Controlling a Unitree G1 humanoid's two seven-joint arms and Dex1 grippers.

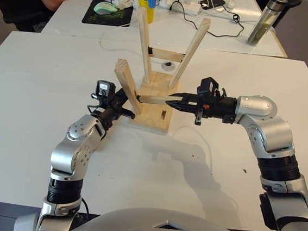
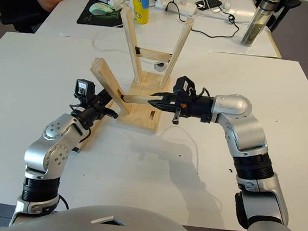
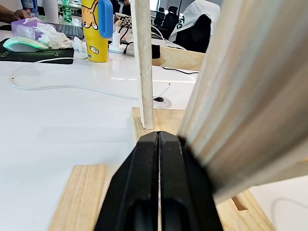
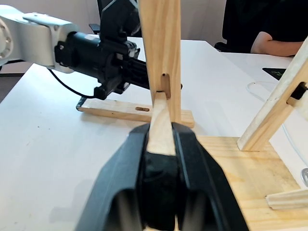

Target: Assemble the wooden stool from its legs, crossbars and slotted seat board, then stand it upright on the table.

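seating crossbar [image 4: 161, 125] tenon into leg [image 4: 161, 48] slot: right gripper [image 1: 170, 102] clamped on it, left gripper [image 3: 159, 149] jaws together against leg; i'd push straight, slowly.

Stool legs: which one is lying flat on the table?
The leg by the left arm. Two others stand upright in the seat board; the fourth tilts, with the right gripper's crossbar at its slot.
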